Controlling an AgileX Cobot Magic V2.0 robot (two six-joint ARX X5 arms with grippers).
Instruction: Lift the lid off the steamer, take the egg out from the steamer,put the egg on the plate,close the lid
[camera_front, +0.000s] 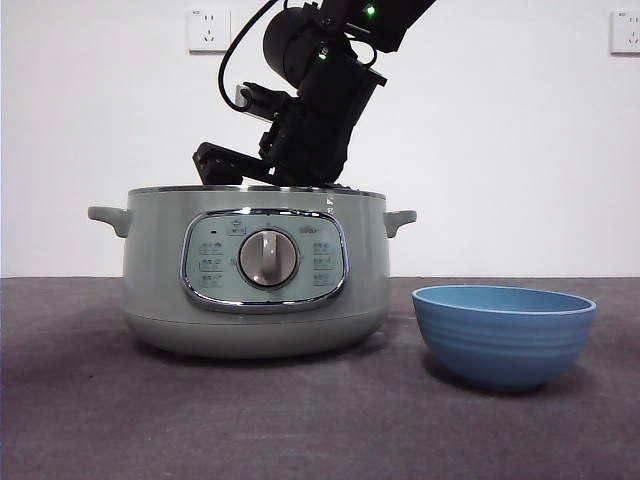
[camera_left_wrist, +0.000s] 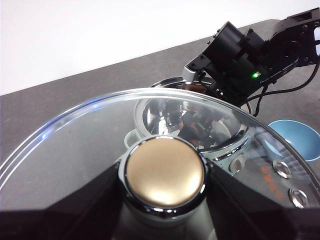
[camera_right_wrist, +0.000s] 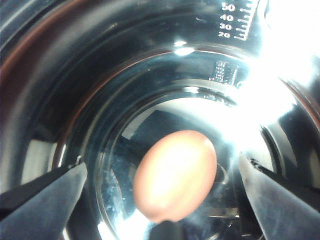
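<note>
Reaching down into the steamer, the right gripper is spread wide, the egg lying on the pot floor between its jaws, long axis slanted across the gap. The lid is held aloft, clamped at its knob by the left gripper.

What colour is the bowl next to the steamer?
Blue, with faint horizontal ridges and a lighter rim. The bowl shows best in the front view.

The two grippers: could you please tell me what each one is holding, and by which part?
The left gripper holds the lid by its knob. The right gripper holds nothing; open, it flanks the egg.
</note>
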